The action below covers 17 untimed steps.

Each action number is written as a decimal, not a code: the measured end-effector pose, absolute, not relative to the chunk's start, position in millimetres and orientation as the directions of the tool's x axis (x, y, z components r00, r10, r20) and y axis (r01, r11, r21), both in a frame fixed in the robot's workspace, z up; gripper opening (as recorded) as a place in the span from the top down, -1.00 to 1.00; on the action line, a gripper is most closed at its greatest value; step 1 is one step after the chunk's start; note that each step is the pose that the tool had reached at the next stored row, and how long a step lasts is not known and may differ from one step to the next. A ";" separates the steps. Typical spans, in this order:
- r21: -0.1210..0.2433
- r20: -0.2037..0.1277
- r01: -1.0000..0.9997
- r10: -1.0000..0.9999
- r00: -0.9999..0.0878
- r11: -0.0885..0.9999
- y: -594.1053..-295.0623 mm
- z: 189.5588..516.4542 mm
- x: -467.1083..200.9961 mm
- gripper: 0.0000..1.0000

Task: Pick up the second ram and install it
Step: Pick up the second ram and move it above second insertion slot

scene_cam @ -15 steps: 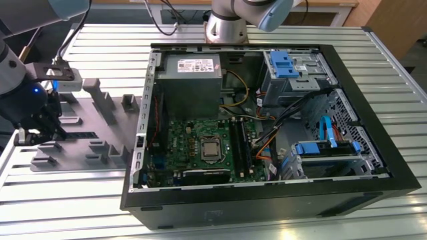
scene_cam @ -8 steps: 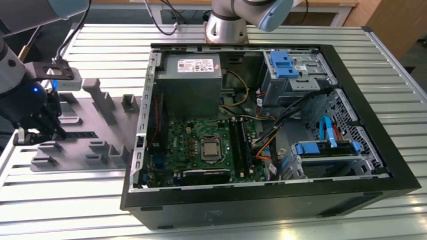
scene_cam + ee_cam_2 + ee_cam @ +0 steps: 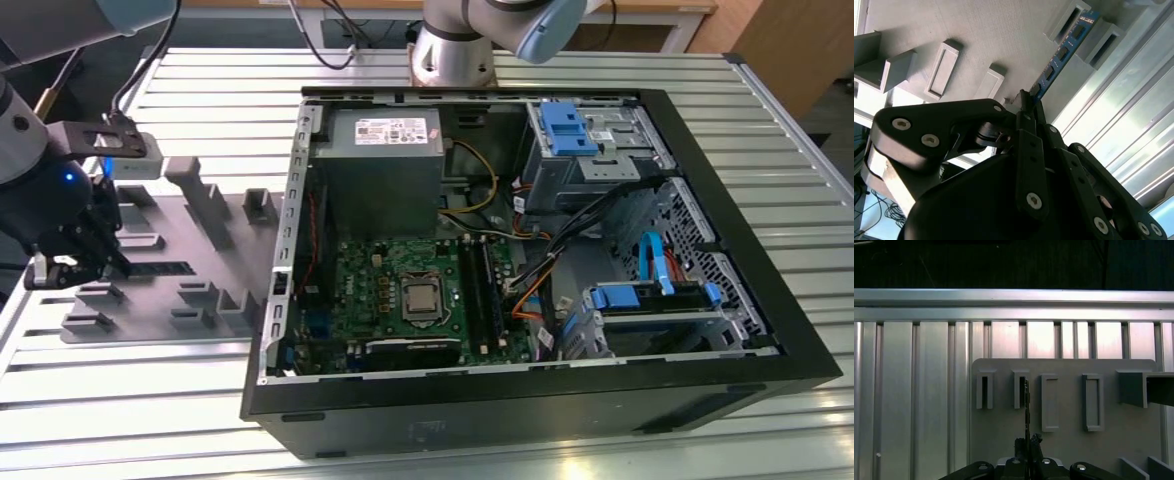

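Because the second ram (image 3: pixel 1061 55) looks light, stiff and fragile, the gripper (image 3: pixel 1025 98), closed flat on its near end, suits it as it is held above the grey holder tray (image 3: pixel 979 30) at the exterior view's left.

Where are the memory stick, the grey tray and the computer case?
memory stick (image 3: pixel 1064 52), second wrist view, on its blue board mid-length.
grey tray (image 3: pixel 1069 445), first wrist view, on its bare flat base.
computer case (image 3: pixel 534 400), exterior view, on its black near wall.
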<state>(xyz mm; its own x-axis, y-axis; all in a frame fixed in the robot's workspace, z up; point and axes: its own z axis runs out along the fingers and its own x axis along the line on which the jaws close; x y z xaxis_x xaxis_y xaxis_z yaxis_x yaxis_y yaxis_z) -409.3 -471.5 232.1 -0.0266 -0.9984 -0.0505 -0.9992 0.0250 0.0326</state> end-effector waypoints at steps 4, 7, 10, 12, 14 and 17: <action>0.033 -0.051 -0.999 -0.998 -0.027 0.025 -471.5 232.6 -409.3 0.73; 0.033 -0.051 -0.999 -0.998 -0.027 0.025 -471.5 233.0 -409.3 0.73; 0.033 -0.051 -0.999 -0.998 -0.027 0.025 -471.5 237.0 -409.2 0.73; 0.033 -0.051 -0.999 -0.998 -0.027 0.025 -471.5 237.3 -409.3 0.73; 0.033 -0.051 -0.999 -0.998 -0.027 0.025 -471.5 237.9 -409.3 0.73; 0.032 -0.051 -0.999 -0.998 -0.027 0.025 -471.5 238.9 -409.3 0.73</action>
<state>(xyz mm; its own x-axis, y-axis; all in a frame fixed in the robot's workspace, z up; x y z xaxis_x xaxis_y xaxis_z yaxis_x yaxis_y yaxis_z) -409.3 -471.5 238.9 -0.0266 -0.9984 -0.0506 -0.9992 0.0250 0.0325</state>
